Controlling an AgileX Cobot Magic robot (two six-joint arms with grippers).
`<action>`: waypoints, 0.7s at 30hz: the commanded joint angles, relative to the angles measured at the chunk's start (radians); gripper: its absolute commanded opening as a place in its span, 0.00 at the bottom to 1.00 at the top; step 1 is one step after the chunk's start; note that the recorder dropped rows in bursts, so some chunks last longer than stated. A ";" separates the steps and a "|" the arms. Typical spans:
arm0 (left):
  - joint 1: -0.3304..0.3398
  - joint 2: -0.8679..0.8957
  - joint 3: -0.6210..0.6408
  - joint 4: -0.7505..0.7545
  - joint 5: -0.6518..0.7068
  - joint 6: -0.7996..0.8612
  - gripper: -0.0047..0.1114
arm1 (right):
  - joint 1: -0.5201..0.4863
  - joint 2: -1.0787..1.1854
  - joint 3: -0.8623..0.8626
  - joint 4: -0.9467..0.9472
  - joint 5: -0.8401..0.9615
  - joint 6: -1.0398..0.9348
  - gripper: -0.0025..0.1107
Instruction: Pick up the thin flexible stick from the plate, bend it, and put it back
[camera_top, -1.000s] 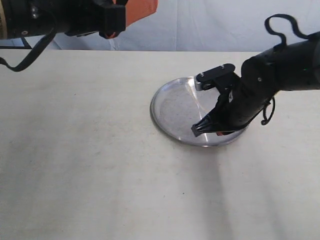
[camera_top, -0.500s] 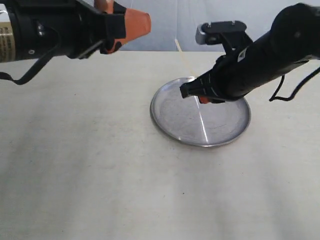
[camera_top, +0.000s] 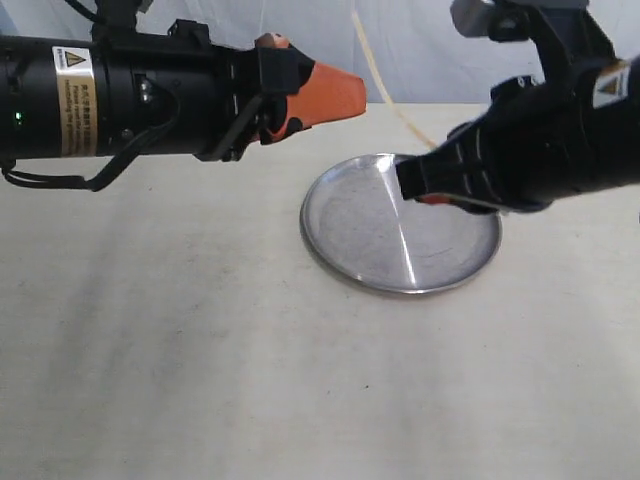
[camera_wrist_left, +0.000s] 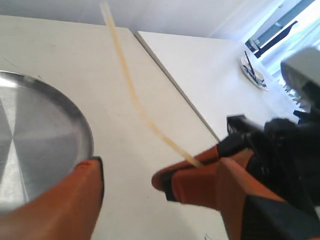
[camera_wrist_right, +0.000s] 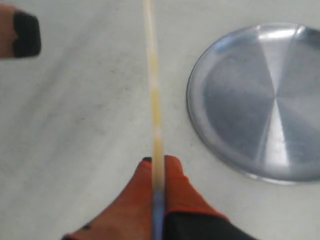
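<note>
My right gripper (camera_wrist_right: 159, 160) (camera_top: 425, 196) is shut on the lower end of the thin pale yellow stick (camera_wrist_right: 154, 80) (camera_top: 372, 72) (camera_wrist_left: 127, 82). It holds the stick in the air in front of the steel plate (camera_top: 330, 250) (camera_wrist_right: 240, 110) (camera_wrist_left: 45, 135). The stick rises up and to the left in a slight curve, its top end free. My left gripper (camera_wrist_left: 160, 164) (camera_top: 325, 75) is open beside the stick at about mid-height. Its orange fingers (camera_top: 338, 92) are not touching the stick. In the left wrist view the right gripper's tips show between them.
The plate holds nothing and lies right of centre on a pale table (camera_top: 180, 330). A white backdrop (camera_top: 430, 50) hangs behind the table's far edge. Both arms hang in front of the plate.
The right gripper has lifted from the plate with the stick in it and moved up and toward the camera. The left arm has come in from the left toward the stick.
</note>
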 joint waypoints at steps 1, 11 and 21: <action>0.000 0.000 0.006 -0.074 -0.001 -0.003 0.57 | 0.002 -0.075 0.104 0.175 -0.013 -0.129 0.01; 0.000 0.000 0.006 -0.091 -0.047 -0.003 0.55 | 0.002 -0.103 0.131 0.487 0.009 -0.371 0.01; 0.000 0.000 0.006 -0.014 -0.042 0.108 0.06 | 0.002 -0.120 0.131 0.672 0.110 -0.517 0.01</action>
